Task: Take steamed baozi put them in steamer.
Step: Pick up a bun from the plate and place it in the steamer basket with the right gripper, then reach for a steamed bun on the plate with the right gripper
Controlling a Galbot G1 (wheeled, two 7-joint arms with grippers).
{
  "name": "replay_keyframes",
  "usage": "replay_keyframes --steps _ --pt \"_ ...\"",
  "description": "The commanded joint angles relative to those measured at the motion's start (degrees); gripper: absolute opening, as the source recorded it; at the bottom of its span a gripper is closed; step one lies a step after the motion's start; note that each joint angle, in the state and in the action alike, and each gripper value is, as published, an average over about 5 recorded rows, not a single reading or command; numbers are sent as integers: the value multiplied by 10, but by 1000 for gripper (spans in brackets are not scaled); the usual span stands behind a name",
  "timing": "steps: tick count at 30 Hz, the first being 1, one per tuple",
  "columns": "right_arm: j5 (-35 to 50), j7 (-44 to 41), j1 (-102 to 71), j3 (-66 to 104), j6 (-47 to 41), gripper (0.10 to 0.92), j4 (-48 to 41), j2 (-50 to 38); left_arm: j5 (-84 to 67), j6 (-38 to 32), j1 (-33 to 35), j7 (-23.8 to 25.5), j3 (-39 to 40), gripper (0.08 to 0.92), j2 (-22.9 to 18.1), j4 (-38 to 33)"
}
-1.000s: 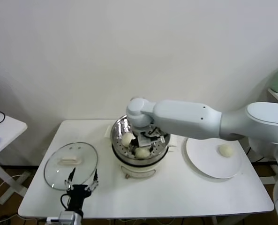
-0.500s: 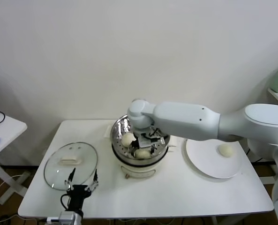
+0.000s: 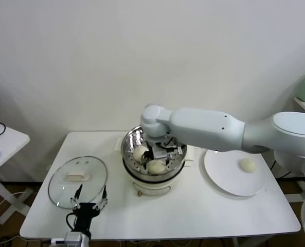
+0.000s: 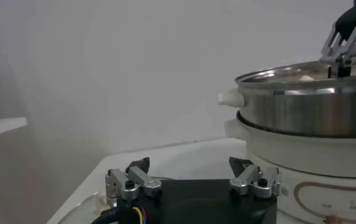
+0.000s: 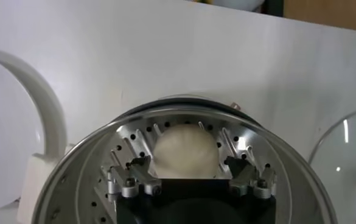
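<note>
While it hangs in the steamer (image 3: 153,163), right end effector (image 5: 190,178) is wide open w/ baozi (image 5: 185,152) between fingers, nothing gripped.

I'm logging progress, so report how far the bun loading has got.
Done: at least two baozi lie on the perforated tray of the steamer. In hand: the right pincer hangs open over a bun in the pot, gripping nothing. Left: one baozi sits on the white plate. The glass lid lies on the table by the idle left pincer, also open.
</note>
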Motion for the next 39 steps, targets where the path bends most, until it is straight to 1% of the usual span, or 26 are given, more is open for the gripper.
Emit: replay_keyframes --steps 1,5,8,11,14,16,18,19,21,24,26,32,34,37,39 --pt "10 -6 20 12 1 823 31 -41 0 1 0 0 -1 823 2 -3" --pt "24 -7 50 30 -3 823 38 -73 0 2 -1 0 -1 823 4 -5" --pt "35 -5 77 58 -18 823 26 -103 0 2 -4 0 -1 823 5 -4" --pt "60 -6 97 78 -62 823 -2 -137 2 2 -6 -1 3 823 7 -1" --pt "149 -7 120 43 -153 823 -44 -179 4 1 -8 -1 7 823 7 0" --pt "242 -2 129 3 -224 823 -77 -212 5 2 -9 -1 9 823 6 -2" --pt "316 6 125 -25 -274 823 -108 -244 4 3 -8 0 10 823 6 -7" --pt "340 9 118 -32 -290 823 -123 -261 3 4 -7 0 10 823 7 -10" --pt "350 11 95 -29 -308 823 -148 -293 0 5 -7 0 10 823 9 -15" --pt "334 16 45 -2 -323 823 -175 -334 -2 5 -9 1 9 823 12 -19" --pt "303 21 0 33 -321 823 -194 -354 -3 5 -8 2 9 823 15 -24" --pt "208 29 -136 157 -306 823 -247 -369 -3 7 -7 7 9 823 16 -40" --pt "165 29 -169 192 -291 823 -268 -361 -2 7 -5 7 9 823 16 -43" --pt "56 27 -208 260 -247 823 -313 -337 -3 7 0 7 7 823 14 -50" --pt "1 26 -229 300 -227 823 -346 -318 -4 7 4 6 5 823 13 -55"
